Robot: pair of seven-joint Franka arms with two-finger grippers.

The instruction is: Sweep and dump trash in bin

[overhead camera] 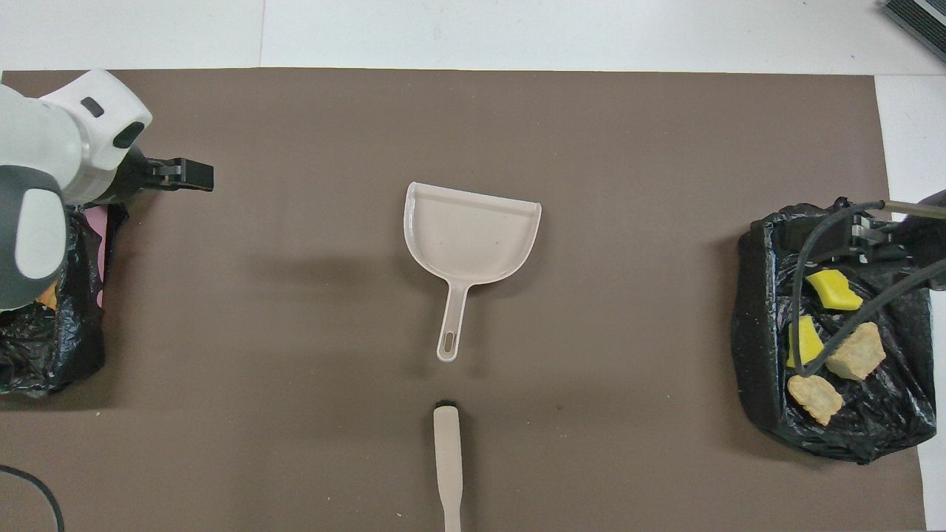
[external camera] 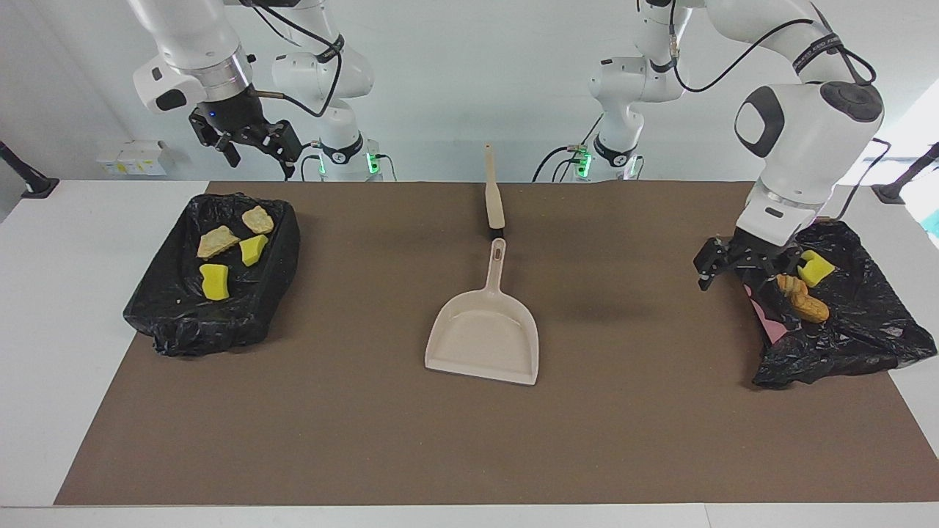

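Note:
Several pieces of trash, yellow chunks and beige lumps, lie in the black-bagged bin at the right arm's end. A second bagged bin at the left arm's end holds a yellow chunk and orange-brown bits. My left gripper hangs open and empty over that bin's rim toward the table's middle. High over the other bin my right gripper stays open and empty. The beige dustpan lies in the middle of the mat.
A brush with a beige handle lies nearer to the robots than the dustpan, in line with its handle. The brown mat covers most of the white table. The right arm's cables cross over its bin.

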